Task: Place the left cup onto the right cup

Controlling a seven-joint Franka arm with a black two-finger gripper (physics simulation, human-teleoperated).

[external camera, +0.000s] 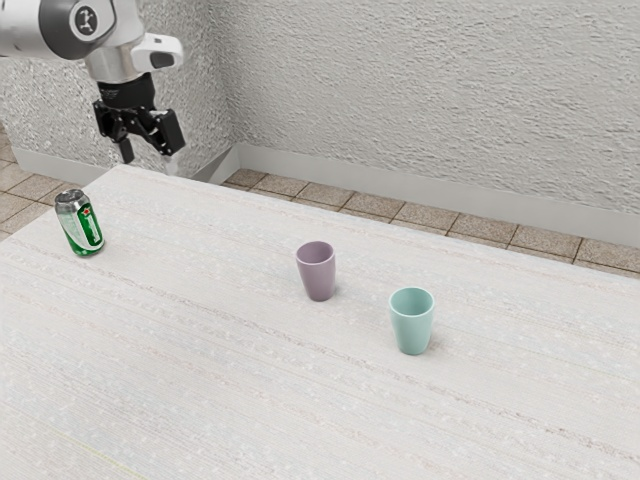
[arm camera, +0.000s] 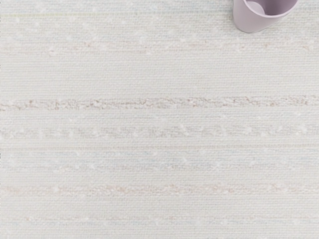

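Found the black gripper (external camera: pixel 148 146) high over the far corner of the table (external camera: pixel 200 400), at the exterior view's upper left. Fingers spread wide, nothing between them. Well apart from both cups.

Logged the mauve cup (external camera: pixel 316 270) upright near mid-table, mouth up, touching nothing. Same cup caught in the wrist view (arm camera: pixel 261 12), cut by the frame edge, so off to one side of the hand rather than under it. Bare table weave (arm camera: pixel 149 129) directly below the hand.

Logged the mint-green cup (external camera: pixel 411 320) upright as well, toward the exterior view's right of the mauve one and a little nearer the camera. Near each other, not touching.

Also noted a green drink can (external camera: pixel 80 222), upright or nearly so, at the exterior view's left, well apart from the cups. No part in the job, by the look of it.

Progress, as judged: nothing done yet. Taking the mauve cup for the "left" one and the mint-green cup for the "right" one. Left to do: cross to the mauve cup, come down over it, close on its wall, lift, carry above the mint-green cup, lower until seated on its rim, let go. Whole job ahead.
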